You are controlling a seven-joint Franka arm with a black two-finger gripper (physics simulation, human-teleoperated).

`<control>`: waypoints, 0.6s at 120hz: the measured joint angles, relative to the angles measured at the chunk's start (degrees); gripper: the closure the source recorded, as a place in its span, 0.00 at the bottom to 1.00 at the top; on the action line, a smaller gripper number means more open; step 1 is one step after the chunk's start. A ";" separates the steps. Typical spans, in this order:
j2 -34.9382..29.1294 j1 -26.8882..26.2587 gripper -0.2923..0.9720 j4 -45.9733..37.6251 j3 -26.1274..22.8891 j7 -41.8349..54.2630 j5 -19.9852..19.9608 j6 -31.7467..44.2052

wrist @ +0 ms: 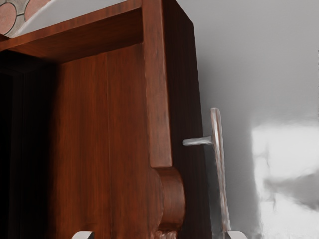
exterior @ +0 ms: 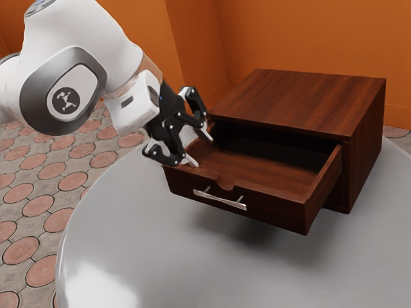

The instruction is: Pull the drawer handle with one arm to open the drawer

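A dark wooden cabinet [exterior: 302,96] stands on the round grey table [exterior: 192,269]. Its drawer [exterior: 257,173] is pulled well out, and the inside looks bare. A slim metal handle [exterior: 219,199] runs along the drawer front. My black gripper [exterior: 198,147] hangs open over the drawer's end nearest the arm, above the front panel's top edge. In the wrist view the drawer front [wrist: 158,99] and the handle [wrist: 217,164] lie between my spread fingertips [wrist: 82,234]. One fingertip is over the drawer's inside and the other is just beyond the handle.
The table reaches out in front of the drawer and to the exterior view's right. Beyond its edge, at the exterior view's left, is a floor of round red tiles [exterior: 38,192]. Orange walls [exterior: 289,32] close off the back.
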 joint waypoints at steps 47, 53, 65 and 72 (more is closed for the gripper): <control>20.50 8.67 0.29 31.00 -0.18 -4.04 0.01 -26.76; 21.33 9.89 0.28 31.95 -0.12 -4.77 -0.05 -28.60; 21.68 10.65 0.26 32.46 -0.16 -6.87 -0.15 -31.04; 21.69 10.54 0.25 32.50 -0.11 -8.78 -0.13 -32.02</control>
